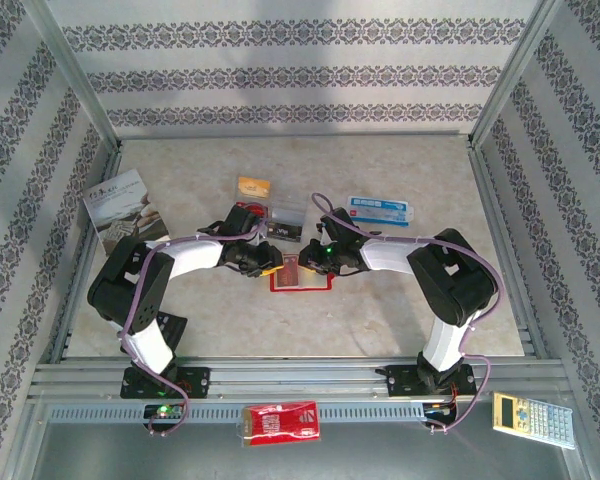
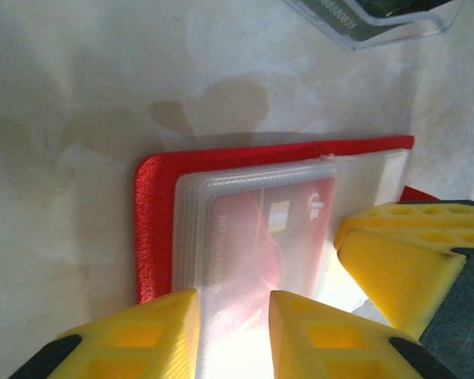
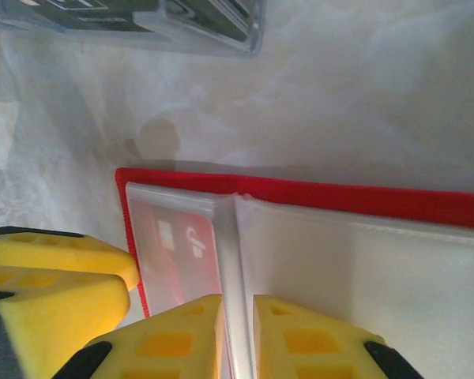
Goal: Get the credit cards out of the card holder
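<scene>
Jaws of the left gripper (image 2: 233,338) are straddling the clear pockets (image 2: 245,207) of the open red card holder (image 1: 298,273) mid-table; the right gripper (image 3: 238,341) is part open at the pocket fold.

Robot test booth: aluminium frame (image 1: 310,375), patterned wall panels (image 1: 300,70), marble-look table (image 1: 380,320).

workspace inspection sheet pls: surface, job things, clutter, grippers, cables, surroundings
surface: beige marbled table
job's things: red holder lies open between the grippers, red card in a clear pocket; orange card loose at the back
clutter: clear box, booklet, blue-white packet, red packet, calculator
grippers: left gripper straddles the pocket stack, grip unclear; right gripper is part open at the pocket fold
cables: purple cables along both arms
surroundings: patterned walls, metal frame
</scene>
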`<state>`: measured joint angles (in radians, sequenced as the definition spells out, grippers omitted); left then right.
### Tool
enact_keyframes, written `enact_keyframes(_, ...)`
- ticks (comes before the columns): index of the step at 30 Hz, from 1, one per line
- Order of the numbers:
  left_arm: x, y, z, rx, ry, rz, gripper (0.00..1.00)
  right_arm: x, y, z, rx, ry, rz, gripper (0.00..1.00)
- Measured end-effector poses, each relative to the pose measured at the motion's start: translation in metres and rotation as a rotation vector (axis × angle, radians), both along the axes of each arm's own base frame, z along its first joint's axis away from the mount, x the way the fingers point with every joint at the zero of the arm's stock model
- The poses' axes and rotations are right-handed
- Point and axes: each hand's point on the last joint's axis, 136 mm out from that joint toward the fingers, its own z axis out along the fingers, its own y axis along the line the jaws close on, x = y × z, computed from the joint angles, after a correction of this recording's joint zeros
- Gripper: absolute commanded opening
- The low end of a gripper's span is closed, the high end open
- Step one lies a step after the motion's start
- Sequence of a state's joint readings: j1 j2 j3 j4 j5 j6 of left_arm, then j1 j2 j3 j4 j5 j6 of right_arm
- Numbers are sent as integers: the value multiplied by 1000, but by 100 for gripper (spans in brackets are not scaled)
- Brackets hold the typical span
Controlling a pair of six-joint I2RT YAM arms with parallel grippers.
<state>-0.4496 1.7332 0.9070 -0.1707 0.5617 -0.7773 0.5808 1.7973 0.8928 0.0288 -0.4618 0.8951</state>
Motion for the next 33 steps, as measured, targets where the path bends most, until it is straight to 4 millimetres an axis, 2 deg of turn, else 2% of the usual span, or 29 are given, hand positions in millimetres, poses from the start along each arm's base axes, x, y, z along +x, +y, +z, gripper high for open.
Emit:
enact_keyframes(9,-4,0,-7,142,0,-69,39,1,0,-2,0,0,0,18)
enact_keyframes(19,-4,-4,-7,269,-24,-134,42,2,1,-1,5,-8,-1,18)
enact_keyframes(27,-5,-7,-7,298,-22,-159,43,0,-1,-3,5,-9,-2,16)
enact_keyframes(33,-6,-9,-5,317,-31,-169,38,0,-2,-3,5,-8,-4,16)
